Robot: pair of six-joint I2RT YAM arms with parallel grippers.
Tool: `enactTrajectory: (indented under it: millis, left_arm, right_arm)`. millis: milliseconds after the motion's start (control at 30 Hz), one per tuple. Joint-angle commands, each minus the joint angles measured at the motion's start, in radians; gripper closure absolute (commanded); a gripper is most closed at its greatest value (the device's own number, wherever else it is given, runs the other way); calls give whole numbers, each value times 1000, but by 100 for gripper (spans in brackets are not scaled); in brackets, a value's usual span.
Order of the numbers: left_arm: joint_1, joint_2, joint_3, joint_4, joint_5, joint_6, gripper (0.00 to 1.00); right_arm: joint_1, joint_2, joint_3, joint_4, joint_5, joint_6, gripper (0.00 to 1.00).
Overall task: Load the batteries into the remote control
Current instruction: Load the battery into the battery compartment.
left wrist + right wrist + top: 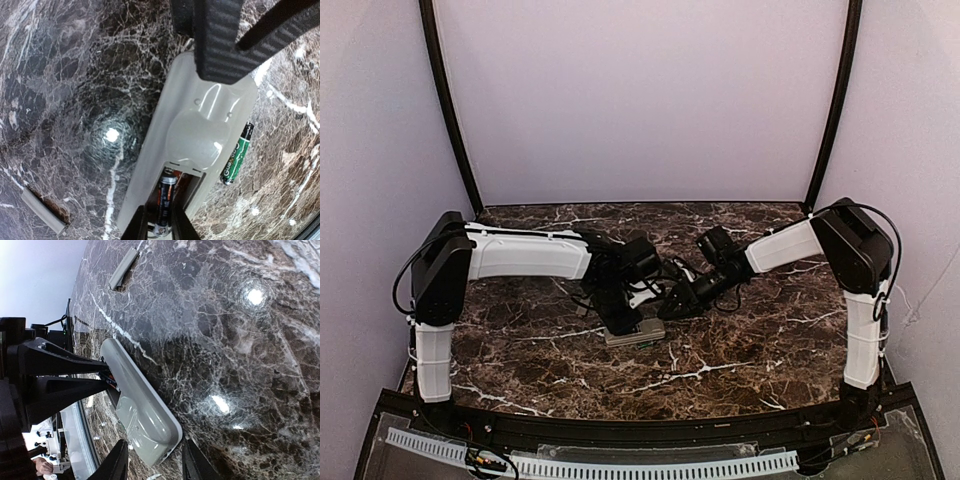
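Left pincer tips flank battery in remote bay, grip unclear. Right pincer clamped across remote's far end. Second battery lies on bench beside remote.

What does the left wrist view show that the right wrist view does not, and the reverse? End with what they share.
Only the left wrist view: the open compartment holding a dark battery between the left hand's fingertips, and a green battery loose beside the remote control. Only the right wrist view: the pale wall beyond the edge of the marble table. Both: the remote control back up on the table, the right hand clamped on its end, the grey cover lying apart.
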Motion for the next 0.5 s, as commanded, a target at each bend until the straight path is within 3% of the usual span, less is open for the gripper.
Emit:
enactTrajectory:
  millis: [0,233,467]
  left_arm:
    - [-5,5,33,-26,-22,3,80]
    - [-10,-8,37,-26,-22,1,74]
    - [-2,-95,-14,-14,-14,2,62]
  right_arm:
    - [-5,-18,-12,20,-10,-9,64]
    - [-5,-22,-17,20,-9,-9,65]
    - [-4,-45,-22,23,-15,-21,64]
